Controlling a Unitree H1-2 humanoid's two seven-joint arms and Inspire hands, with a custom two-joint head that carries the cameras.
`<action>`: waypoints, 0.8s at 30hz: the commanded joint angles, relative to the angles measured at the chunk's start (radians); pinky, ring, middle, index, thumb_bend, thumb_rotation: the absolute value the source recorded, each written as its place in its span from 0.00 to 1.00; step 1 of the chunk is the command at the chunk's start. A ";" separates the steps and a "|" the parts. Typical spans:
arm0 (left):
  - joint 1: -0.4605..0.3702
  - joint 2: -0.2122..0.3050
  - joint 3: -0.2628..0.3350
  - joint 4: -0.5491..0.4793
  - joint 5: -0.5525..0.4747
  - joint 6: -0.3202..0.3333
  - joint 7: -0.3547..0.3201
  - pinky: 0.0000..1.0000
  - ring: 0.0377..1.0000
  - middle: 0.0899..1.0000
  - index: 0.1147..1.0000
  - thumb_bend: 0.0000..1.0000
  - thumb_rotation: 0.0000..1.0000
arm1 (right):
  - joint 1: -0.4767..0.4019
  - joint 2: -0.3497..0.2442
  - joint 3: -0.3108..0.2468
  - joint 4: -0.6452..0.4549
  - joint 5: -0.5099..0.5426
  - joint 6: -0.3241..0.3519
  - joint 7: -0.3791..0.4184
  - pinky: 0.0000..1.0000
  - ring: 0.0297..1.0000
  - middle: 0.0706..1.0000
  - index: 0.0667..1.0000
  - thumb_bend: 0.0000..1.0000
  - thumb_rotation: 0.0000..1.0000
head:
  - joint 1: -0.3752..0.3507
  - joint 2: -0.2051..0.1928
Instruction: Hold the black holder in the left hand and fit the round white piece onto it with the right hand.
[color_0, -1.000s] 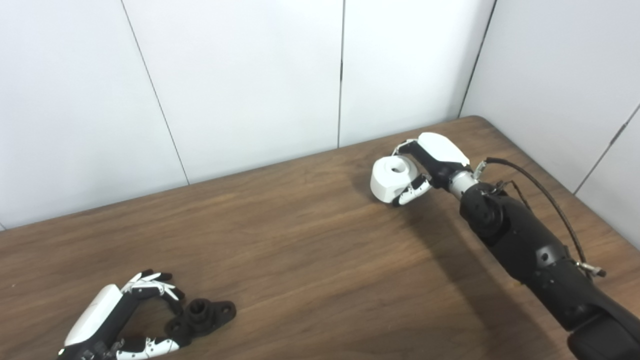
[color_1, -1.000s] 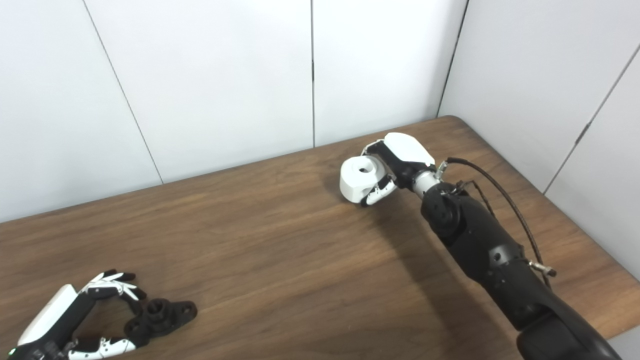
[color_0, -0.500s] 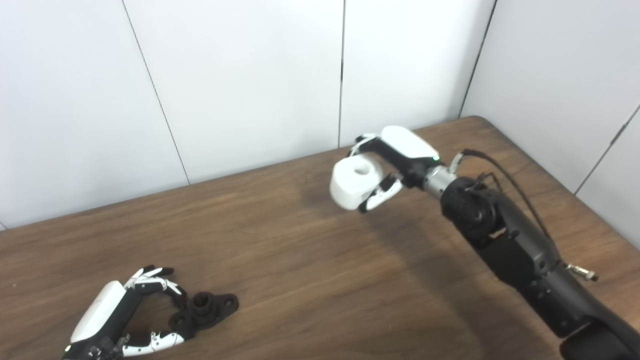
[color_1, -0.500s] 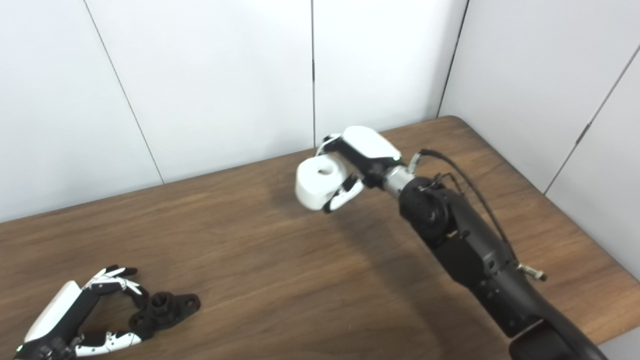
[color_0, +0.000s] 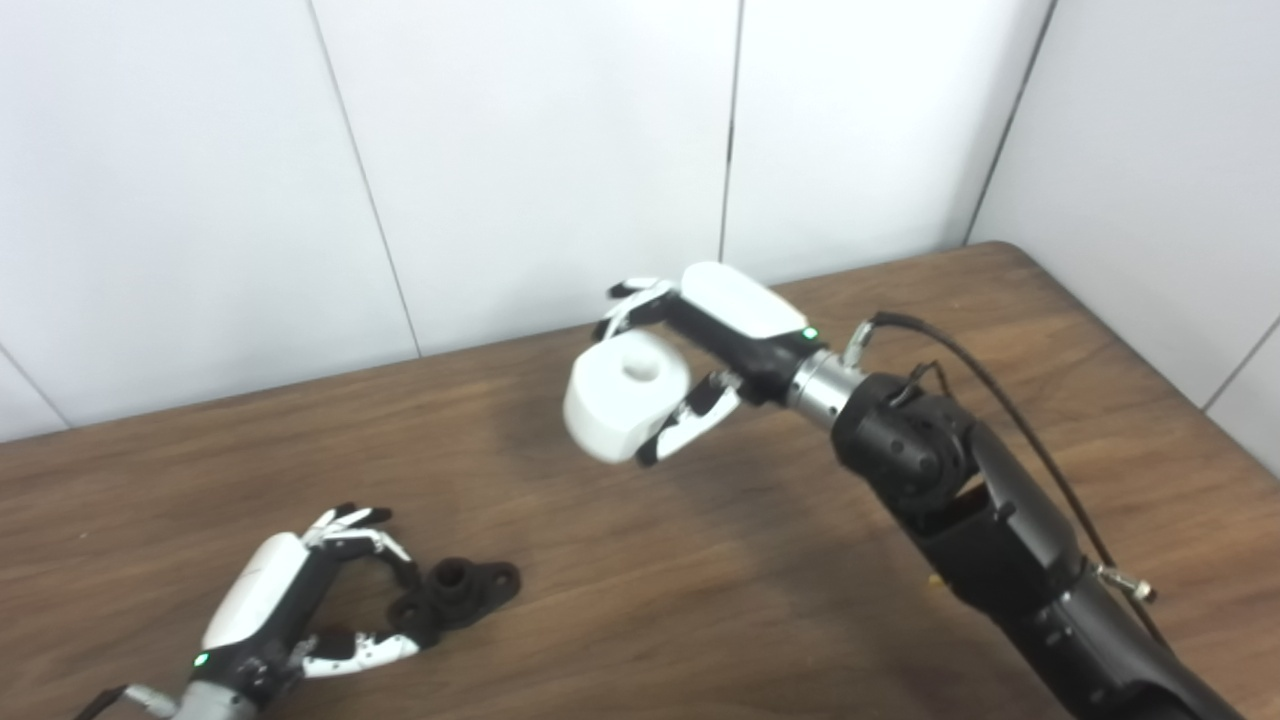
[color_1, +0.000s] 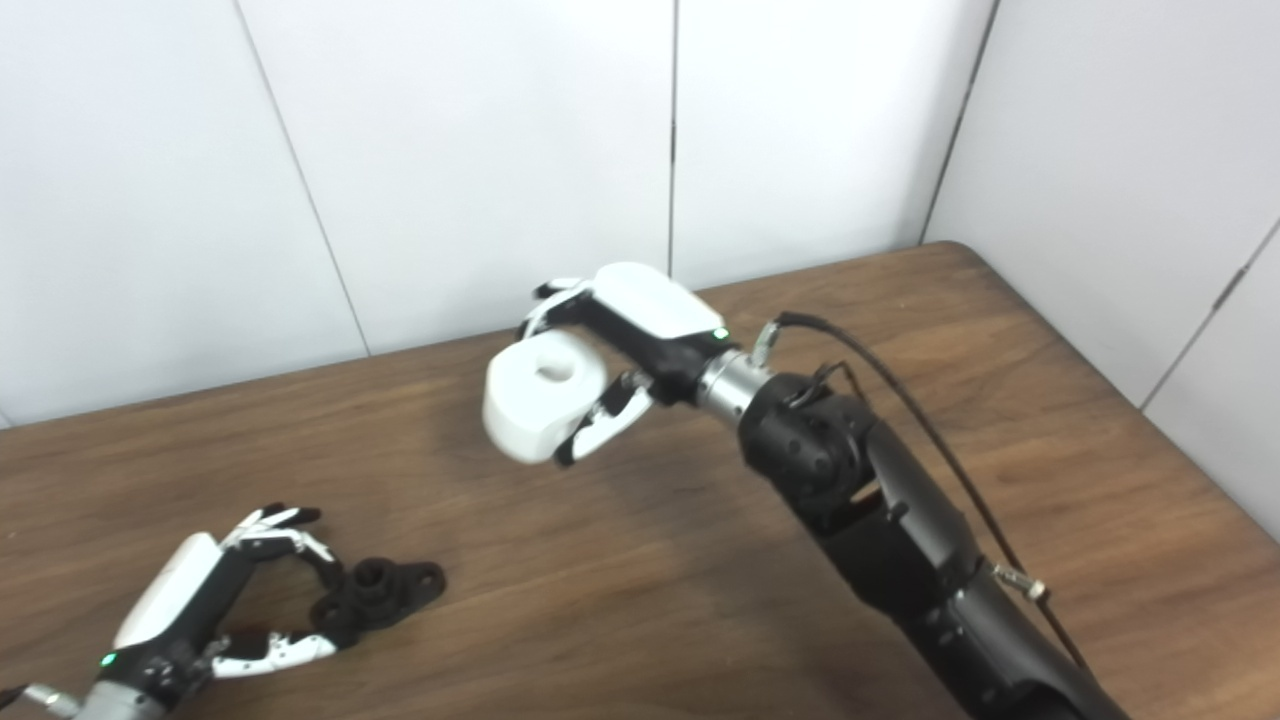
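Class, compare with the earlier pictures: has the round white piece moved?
Yes. The right hand has carried the round white piece leftward off the table, away from the wall corner, toward the black holder.

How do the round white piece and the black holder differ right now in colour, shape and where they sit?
The round white piece is a plain white drum with a central hole; the black holder is a black flanged part with a raised hub. The white piece looks bulkier, the holder flatter. The white piece is in the air, gripped by the right hand; the holder lies on the table, with the left hand closing around one end. Both are in a hand's grasp.
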 joint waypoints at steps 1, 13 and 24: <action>-0.008 -0.006 -0.024 -0.007 0.024 -0.015 -0.005 0.97 0.88 0.65 0.42 0.52 0.04 | -0.057 0.010 -0.001 -0.035 0.007 -0.010 0.005 0.74 0.89 0.72 0.44 0.52 0.15 | 0.014 0.007; -0.014 -0.015 -0.066 -0.043 0.089 0.050 -0.009 0.95 0.88 0.65 0.42 0.52 0.05 | -0.122 0.086 0.051 -0.012 0.030 -0.038 0.062 0.73 0.87 0.70 0.44 0.52 0.15 | 0.129 0.070; -0.014 -0.036 -0.105 -0.062 0.108 0.096 -0.010 0.98 0.89 0.65 0.42 0.52 0.05 | -0.138 0.126 0.093 -0.012 0.046 -0.055 0.094 0.71 0.86 0.70 0.44 0.52 0.15 | 0.219 0.094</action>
